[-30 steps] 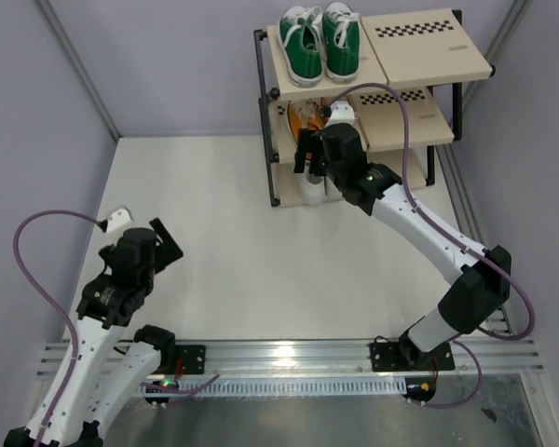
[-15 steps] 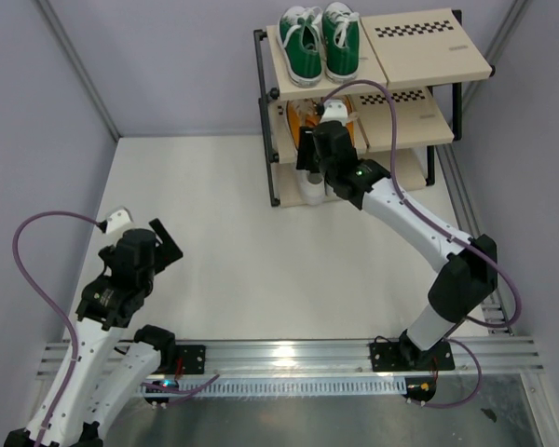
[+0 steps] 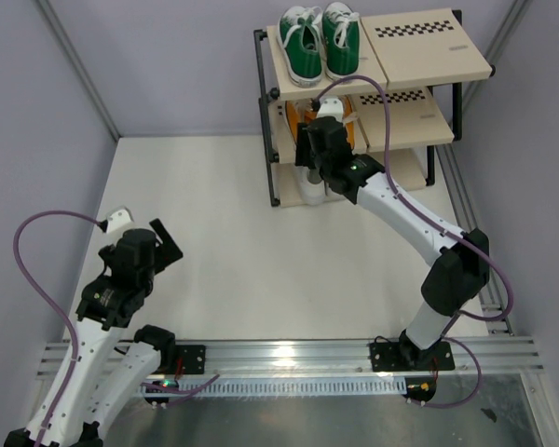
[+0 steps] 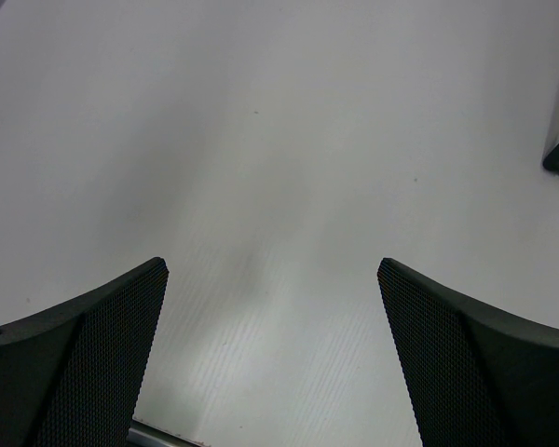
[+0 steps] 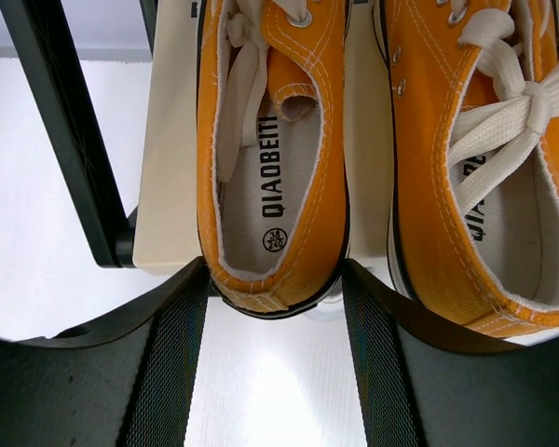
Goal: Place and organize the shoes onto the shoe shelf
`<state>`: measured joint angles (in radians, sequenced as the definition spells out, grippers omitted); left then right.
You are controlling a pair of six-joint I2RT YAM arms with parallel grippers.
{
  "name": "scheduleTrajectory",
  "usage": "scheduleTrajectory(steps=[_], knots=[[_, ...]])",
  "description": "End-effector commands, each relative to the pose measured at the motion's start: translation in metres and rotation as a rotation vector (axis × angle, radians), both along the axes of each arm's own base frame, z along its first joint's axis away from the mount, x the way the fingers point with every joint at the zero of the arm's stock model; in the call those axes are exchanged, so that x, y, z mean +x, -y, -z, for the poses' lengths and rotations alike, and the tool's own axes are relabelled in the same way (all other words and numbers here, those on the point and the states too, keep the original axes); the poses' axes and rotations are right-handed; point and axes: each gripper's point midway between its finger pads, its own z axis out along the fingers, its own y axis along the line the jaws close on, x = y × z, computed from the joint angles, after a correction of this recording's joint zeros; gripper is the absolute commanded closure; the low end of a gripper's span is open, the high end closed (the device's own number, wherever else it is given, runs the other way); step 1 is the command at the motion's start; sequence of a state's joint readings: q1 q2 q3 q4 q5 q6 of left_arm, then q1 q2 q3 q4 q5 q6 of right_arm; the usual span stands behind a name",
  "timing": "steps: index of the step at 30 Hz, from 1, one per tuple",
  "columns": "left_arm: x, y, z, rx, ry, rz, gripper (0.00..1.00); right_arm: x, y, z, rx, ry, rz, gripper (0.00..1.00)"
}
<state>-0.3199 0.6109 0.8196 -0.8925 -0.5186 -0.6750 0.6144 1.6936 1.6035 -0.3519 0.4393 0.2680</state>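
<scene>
Two robot arms stand over a white tabletop (image 4: 279,140) in front of the shoe shelf (image 3: 265,93). Nearest the camera, well apart from the shelf and off its front-left corner, the left arm (image 3: 121,279) hangs above bare surface. The left jaws are spread wide with nothing between them.

The right arm (image 3: 401,209) reaches to the shelf's front, where the right jaws grip the heel of an orange sneaker (image 5: 275,140) on the middle tier. One mesh-faced finger (image 5: 172,363) presses against each side of the heel. That heel juts past the front edge of the tier's left-hand beige board (image 5: 172,140). Its mate, the second orange sneaker (image 5: 466,168), lies just beside it on the same tier, toe toward the shelf's back and white laces tied.

Below them, on the bottom tier, a white sneaker (image 3: 309,191) shows at the shelf's front edge, largely hidden by the arm. On the top tier, a pair of green sneakers (image 3: 321,42) sits side by side on the left-hand board. The right-hand boards of the top and middle tiers each show a black-and-white checkered strip (image 3: 415,30).
</scene>
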Motion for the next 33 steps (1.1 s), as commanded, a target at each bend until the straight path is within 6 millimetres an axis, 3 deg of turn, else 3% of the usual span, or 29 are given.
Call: scheduleTrajectory(steps=[1, 8, 16, 17, 20, 21, 24, 26, 27, 33], knots=[[0.005, 0.001, -0.003, -0.005, 0.023, 0.002, 0.01, 0.000, 0.013, -0.024, -0.013, 0.061, 0.042, 0.43], [0.005, 0.002, -0.003, -0.006, 0.023, 0.006, 0.01, -0.013, 0.004, -0.022, 0.012, 0.001, -0.033, 0.18], [0.007, 0.006, -0.001, -0.012, 0.014, 0.026, 0.01, -0.054, 0.015, -0.055, 0.059, 0.028, -0.120, 0.16], [0.007, 0.006, 0.000, -0.012, 0.011, 0.026, 0.01, -0.062, 0.019, -0.065, 0.068, 0.045, -0.126, 0.16], [0.007, 0.005, 0.000, -0.009, 0.010, 0.024, 0.01, -0.075, 0.043, -0.069, 0.036, 0.048, -0.065, 0.16], [0.007, 0.005, 0.000, -0.009, 0.010, 0.023, 0.01, -0.077, 0.051, -0.061, 0.007, 0.035, -0.040, 0.16], [0.007, 0.006, -0.001, -0.014, 0.014, 0.025, 0.01, -0.077, 0.081, -0.042, -0.073, 0.010, 0.050, 0.16], [0.007, 0.006, 0.000, -0.014, 0.012, 0.026, 0.01, -0.074, 0.089, -0.036, -0.062, -0.009, 0.060, 0.16], [0.007, 0.006, 0.000, -0.014, 0.011, 0.028, 0.01, -0.071, 0.090, -0.027, -0.057, -0.026, 0.044, 0.16], [0.007, 0.006, 0.000, -0.014, 0.013, 0.028, 0.01, -0.053, 0.082, -0.030, -0.055, 0.021, 0.013, 0.15]])
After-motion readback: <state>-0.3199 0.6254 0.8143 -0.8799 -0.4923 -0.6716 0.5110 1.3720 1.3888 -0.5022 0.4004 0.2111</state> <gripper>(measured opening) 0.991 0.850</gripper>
